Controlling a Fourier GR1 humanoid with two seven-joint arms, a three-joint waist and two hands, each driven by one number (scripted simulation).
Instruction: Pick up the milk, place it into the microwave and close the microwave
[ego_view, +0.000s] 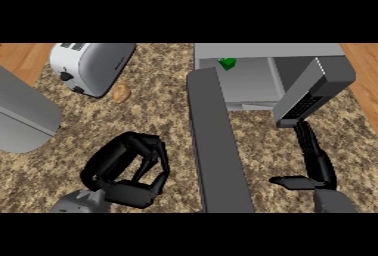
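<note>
Well, the green milk (227, 63) sits inside the microwave (260, 80) near its back left corner, so the placing looks done and only the closing is left, with the door (218, 145) wide open and stretching down across the worktop (155, 115). The right hand (314, 165) holds nothing, fingers straight and reaching up to the microwave's right side panel, thumb out to the left. The left hand (129, 172), lower left, has fingers curled on nothing, and toaster (92, 65) sits far left
</note>
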